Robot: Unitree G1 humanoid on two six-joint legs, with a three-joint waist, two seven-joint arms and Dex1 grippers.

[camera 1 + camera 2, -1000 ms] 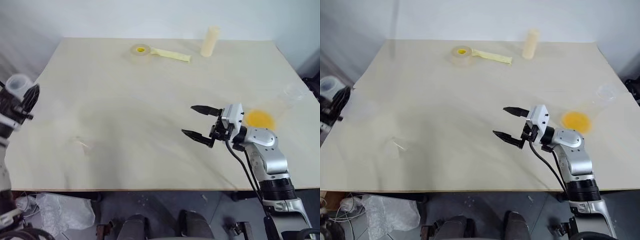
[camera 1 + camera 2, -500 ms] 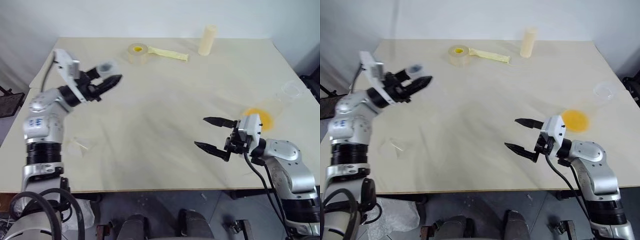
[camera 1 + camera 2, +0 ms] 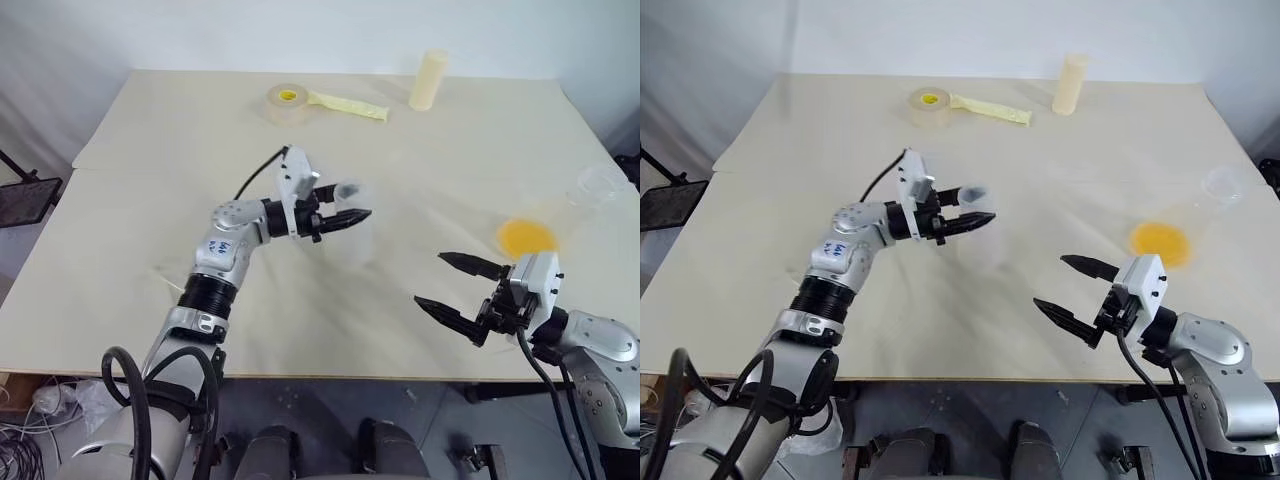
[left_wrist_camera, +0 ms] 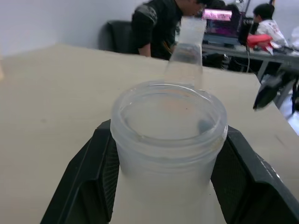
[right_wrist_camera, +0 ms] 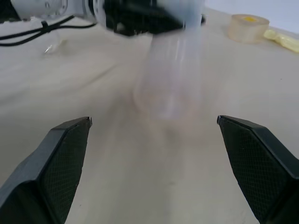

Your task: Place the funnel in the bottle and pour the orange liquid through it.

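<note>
While 1 s ago at table's left edge, left gripper (image 3: 345, 216) now over table centre, clenched on neck of clear conical flask-shaped bottle (image 3: 355, 238). Right gripper (image 3: 455, 283) empty, spread wide, near bottle. Funnel placement comes next.

Pale wooden table (image 3: 150, 250) against white wall (image 3: 300, 30); seated people behind.

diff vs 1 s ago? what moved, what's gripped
The left gripper swung in from the table's left edge to mid-table, carrying the bottle clamped at its neck throughout. The right gripper drew back toward the near edge, jaws open. The orange liquid, tape roll and cream cylinder are unchanged.
</note>
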